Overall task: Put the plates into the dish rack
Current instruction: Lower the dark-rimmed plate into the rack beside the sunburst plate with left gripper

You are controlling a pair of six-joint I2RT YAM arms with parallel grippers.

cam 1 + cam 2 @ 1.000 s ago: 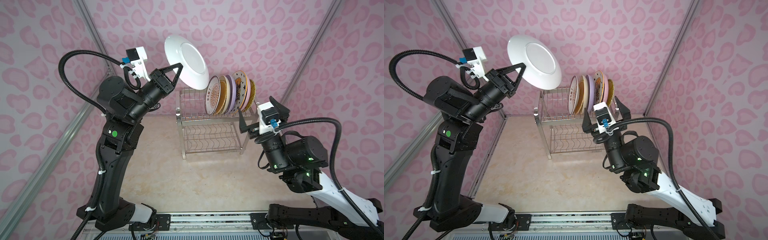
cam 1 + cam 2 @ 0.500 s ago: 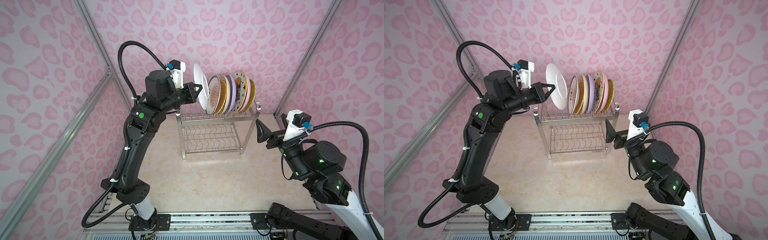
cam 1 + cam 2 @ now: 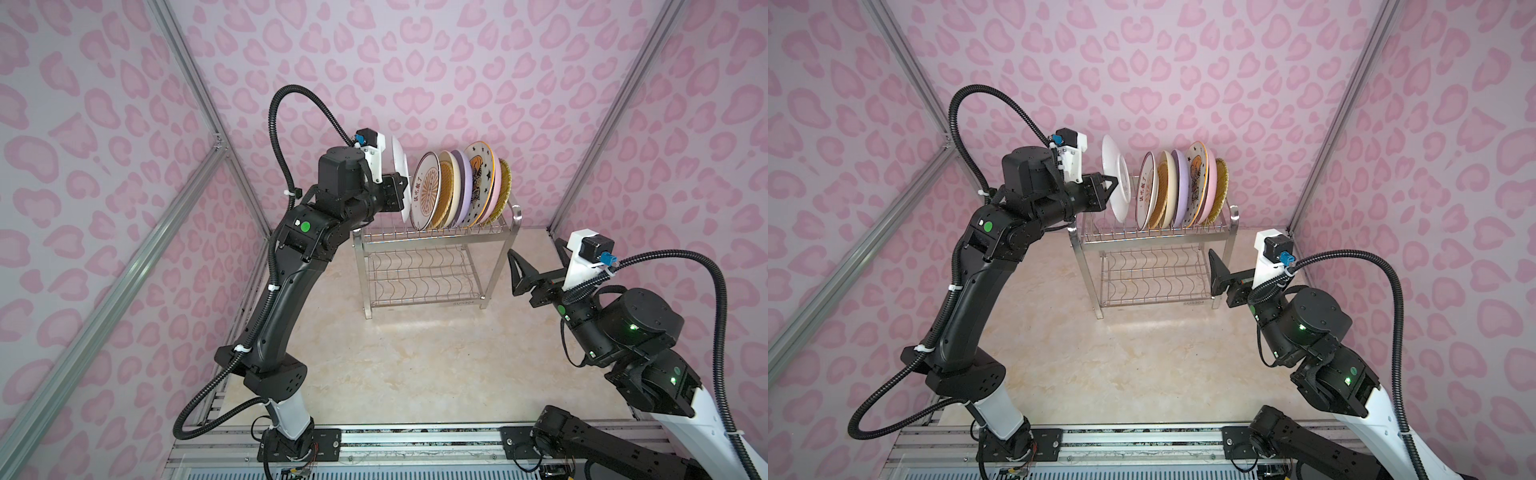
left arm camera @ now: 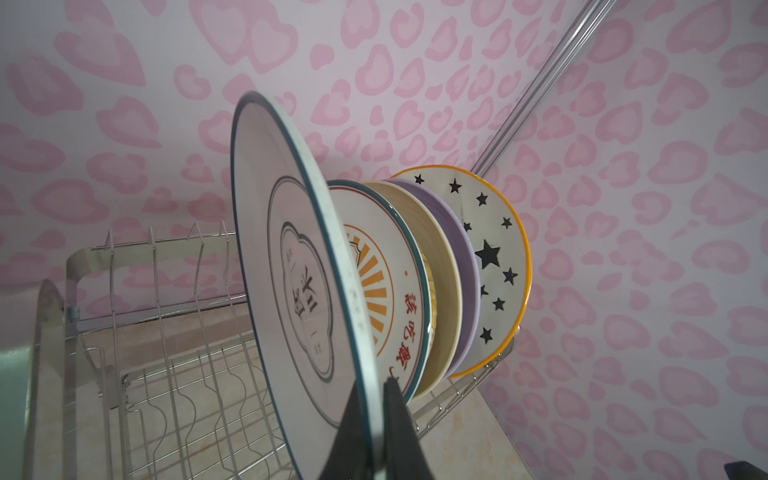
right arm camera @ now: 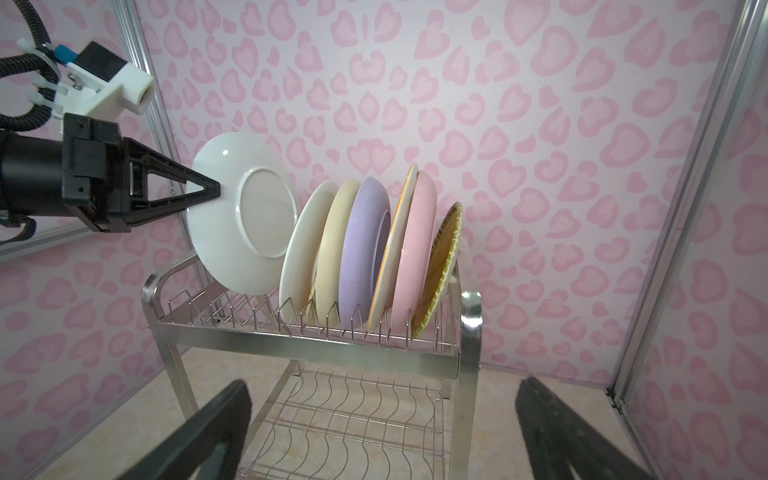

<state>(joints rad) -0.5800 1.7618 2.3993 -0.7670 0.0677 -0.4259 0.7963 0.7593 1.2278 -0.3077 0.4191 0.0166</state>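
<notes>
Clamping the white plate [image 5: 249,216] at its rim, the left gripper [image 5: 210,192] holds it over the dish rack [image 5: 311,345].

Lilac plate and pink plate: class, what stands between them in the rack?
The star plate, orange-rimmed, as a top view shows.
</notes>
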